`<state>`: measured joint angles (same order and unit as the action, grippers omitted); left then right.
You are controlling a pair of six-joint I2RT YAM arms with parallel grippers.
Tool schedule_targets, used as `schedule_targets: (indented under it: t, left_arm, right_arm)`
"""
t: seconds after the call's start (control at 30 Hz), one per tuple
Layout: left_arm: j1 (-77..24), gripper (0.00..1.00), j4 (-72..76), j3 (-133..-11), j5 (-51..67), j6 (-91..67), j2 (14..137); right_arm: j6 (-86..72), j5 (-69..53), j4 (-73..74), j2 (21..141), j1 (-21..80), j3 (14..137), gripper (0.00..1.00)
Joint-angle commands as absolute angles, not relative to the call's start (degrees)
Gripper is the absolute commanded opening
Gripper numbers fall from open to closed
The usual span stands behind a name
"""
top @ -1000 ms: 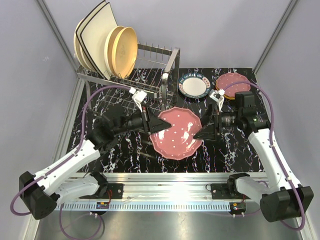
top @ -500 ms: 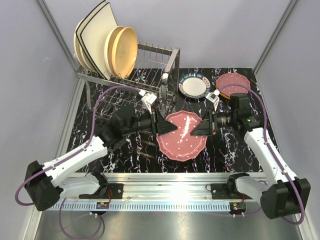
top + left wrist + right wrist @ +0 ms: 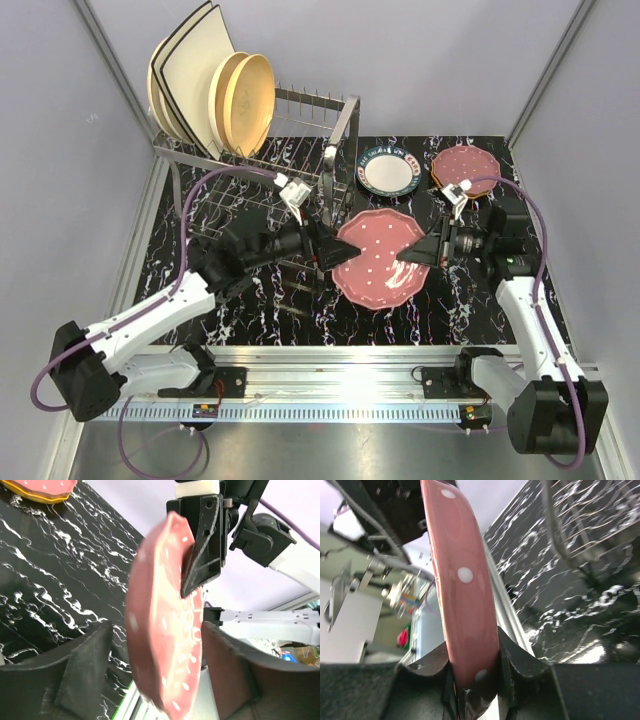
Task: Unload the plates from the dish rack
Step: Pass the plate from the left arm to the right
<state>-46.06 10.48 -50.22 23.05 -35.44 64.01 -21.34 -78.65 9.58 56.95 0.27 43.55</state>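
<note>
Black marbled bench (image 3: 470, 300) lies under the maroon scalloped, white-dotted plate (image 3: 380, 262), held in the air just beside the silver wire dish rack (image 3: 300, 150). Right claw (image 3: 408, 257) pinches its right rim while the left claw (image 3: 325, 255) gapes around the opposite edge — best it backs straight off without nudging. Round, so no long axis — face mostly up, slightly tilted.

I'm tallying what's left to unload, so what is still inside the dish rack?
Standing at the left end of the dish rack: cream square plates and yellow round plates. They overlap, so the exact count is hidden.
</note>
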Motion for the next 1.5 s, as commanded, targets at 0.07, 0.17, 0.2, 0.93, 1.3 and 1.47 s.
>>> schedule_targets:
  t: [0.07,0.17,0.2,0.93,1.3,1.47]
  left_arm:
    - [-46.05,0.9,11.52,-54.22,20.48,-24.99,58.81]
    - [-46.05,0.97,5.38,-56.24,16.63,-18.4,54.68]
    - [-46.05,0.98,3.36,-56.86,15.31,-16.72,53.36]
    - [-46.05,0.99,-21.36,-41.76,-17.93,5.62,28.83]
    - [-45.88,0.99,-20.57,-37.62,-22.15,4.83,25.23]
    - [-45.35,0.99,-20.04,-36.91,-22.5,4.75,25.4]
  right_arm:
    - [-28.48,-82.44,2.28,52.13,-5.97,43.59,0.0]
    - [-28.39,-81.21,3.68,51.59,-11.06,43.68,0.0]
    - [-28.39,-80.95,4.04,51.5,-12.29,43.68,0.0]
    - [-14.94,-62.32,15.83,72.41,-25.93,61.08,0.0]
    - [-27.84,-48.88,0.62,89.37,-26.37,69.25,0.0]
    - [-31.9,-41.33,-5.45,97.27,-26.37,73.9,0.0]
